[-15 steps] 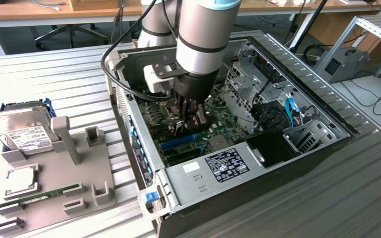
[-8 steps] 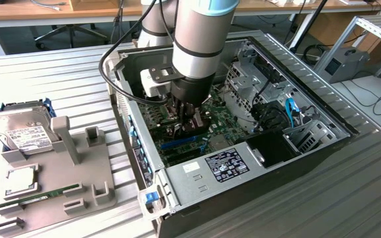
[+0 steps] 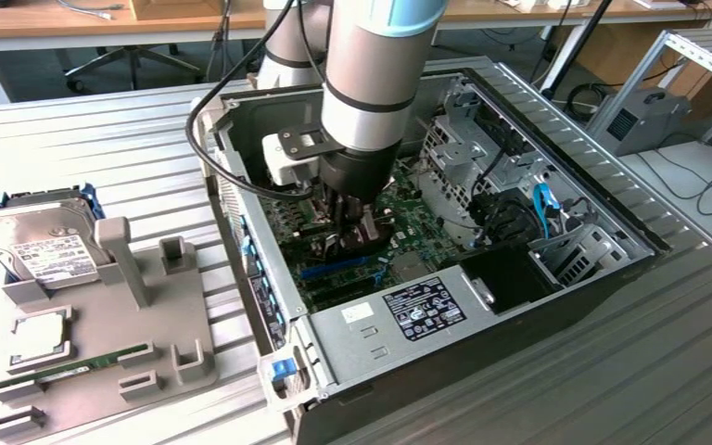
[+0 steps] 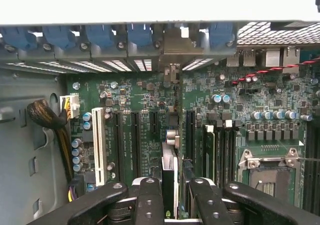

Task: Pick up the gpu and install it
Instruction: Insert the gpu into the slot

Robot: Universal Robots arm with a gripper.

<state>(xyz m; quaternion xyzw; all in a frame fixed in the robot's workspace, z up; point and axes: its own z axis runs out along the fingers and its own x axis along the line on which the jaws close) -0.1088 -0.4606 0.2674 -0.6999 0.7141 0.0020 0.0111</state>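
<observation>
Gpu (image 4: 170, 157) apparently edge-on between claw (image 4: 171, 197)

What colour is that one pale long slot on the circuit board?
White; the slot stands out among black ones on the green board, clearest in the wrist view.

green motherboard (image 4: 150, 105) with one white slot (image 4: 98, 145), blue clips (image 4: 100, 35) along the top, black gripper (image 4: 170, 200), grey case (image 3: 455, 371).

You had the exterior camera high above the bench, looking steeply down at the open computer case (image 3: 455, 232) from well back. Your wrist camera sat close inside that case, facing along the gripper (image 4: 172, 200) onto the motherboard (image 4: 150, 110). Both views shared the motherboard's slot area.
</observation>
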